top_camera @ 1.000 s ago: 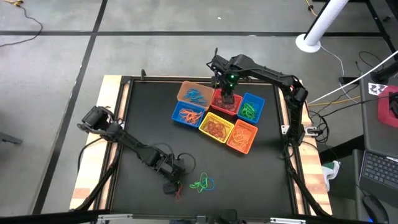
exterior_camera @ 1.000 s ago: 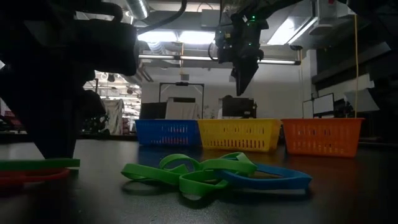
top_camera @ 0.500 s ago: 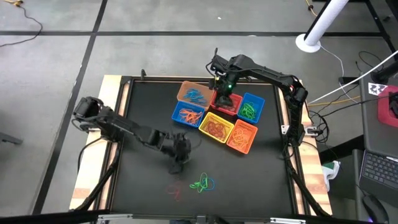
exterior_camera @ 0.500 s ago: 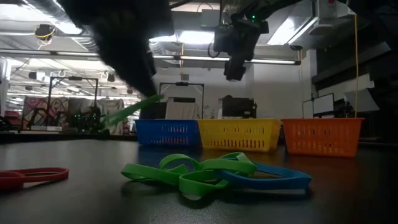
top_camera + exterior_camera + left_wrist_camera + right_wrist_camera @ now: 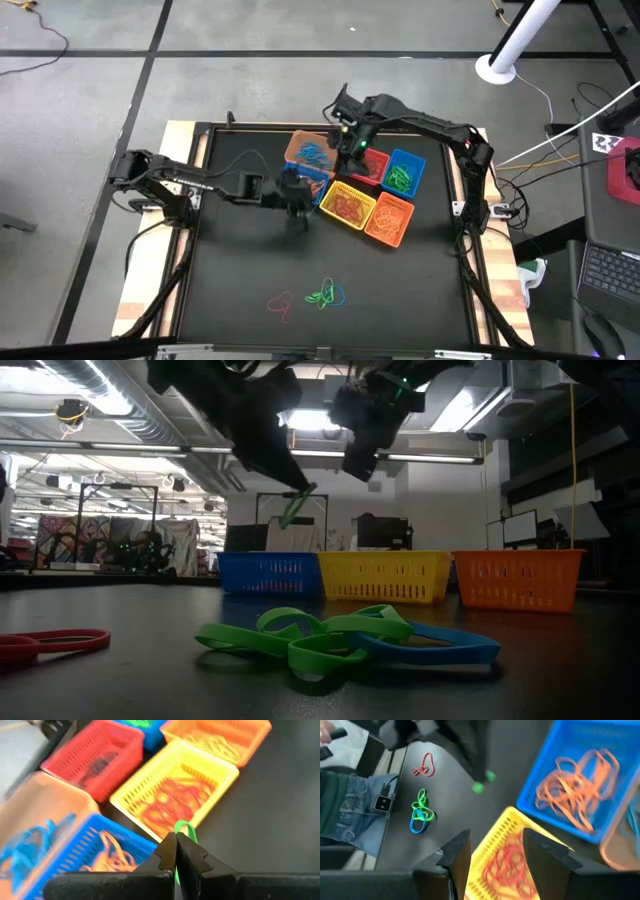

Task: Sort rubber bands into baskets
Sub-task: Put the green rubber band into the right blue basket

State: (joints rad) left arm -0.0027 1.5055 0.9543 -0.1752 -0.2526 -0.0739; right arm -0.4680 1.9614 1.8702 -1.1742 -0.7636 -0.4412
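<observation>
A black table (image 5: 230,290) is seen carrying six baskets (image 5: 346,205), clustered touching one another toward the far side. Well apart from the baskets, a tangle of green and blue rubber bands (image 5: 325,295) is laid flat, with a red band (image 5: 281,303) just beside it.

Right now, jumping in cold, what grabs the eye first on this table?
The cluster of six baskets at the table's far middle, each holding bands. The left end effector, shut on a green rubber band, hangs beside the blue and yellow baskets; the right end effector hovers open above the cluster. A green-blue tangle and a red band lie near the front edge.
</observation>
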